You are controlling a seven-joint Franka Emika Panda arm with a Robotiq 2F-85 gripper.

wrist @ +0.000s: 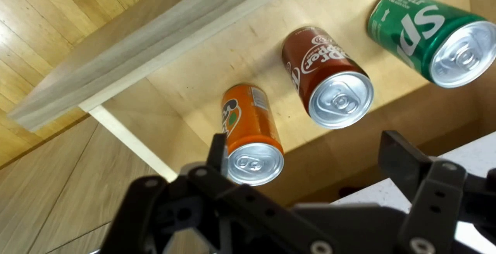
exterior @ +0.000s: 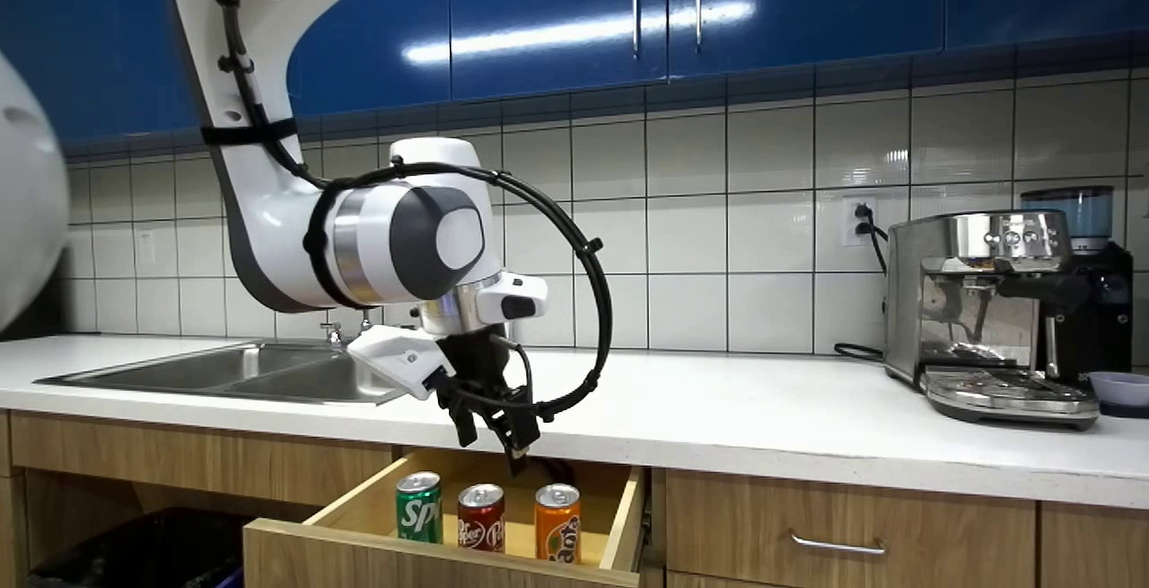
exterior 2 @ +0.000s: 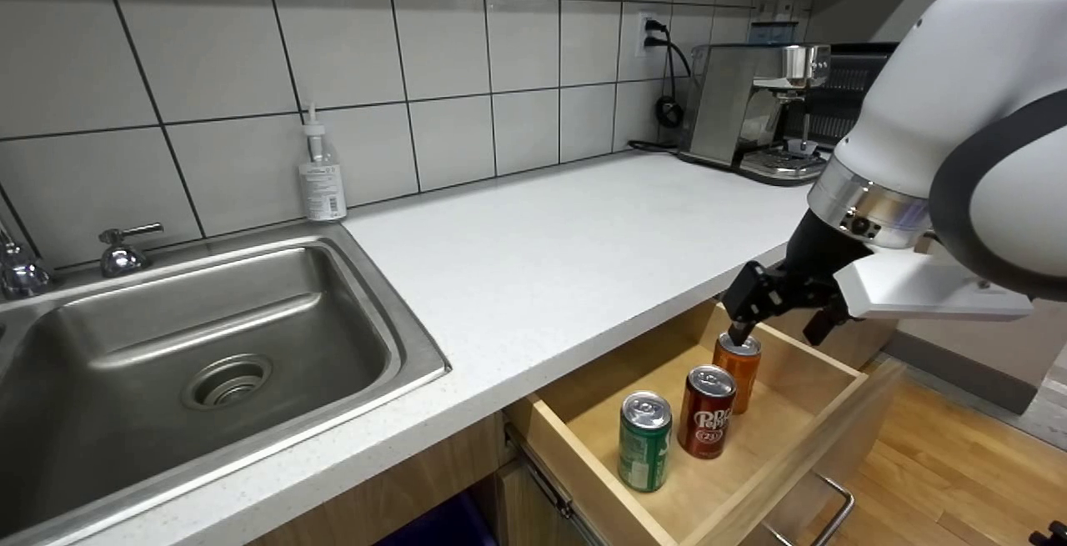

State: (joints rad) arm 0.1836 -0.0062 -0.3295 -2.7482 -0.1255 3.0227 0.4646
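Under the white counter (exterior: 718, 399), a wooden drawer (exterior: 431, 567) stands pulled out; above it hangs the gripper (wrist: 305, 154), spread wide, empty. Inside, left to right, stand the Sprite can (exterior: 418, 509), Dr Pepper can (exterior: 481, 521) and Fanta can (exterior: 557, 523).

Your spread hand (exterior: 492, 451) hangs by the front edge of the surface (exterior: 718, 399), above the pulled-out drawer (exterior: 359, 561). Inside, you have the green can (exterior: 419, 513), red can (exterior: 481, 523) and orange can (exterior: 557, 527) standing upright.

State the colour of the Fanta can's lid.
Silver; the Fanta can's lid shows best in the wrist view.
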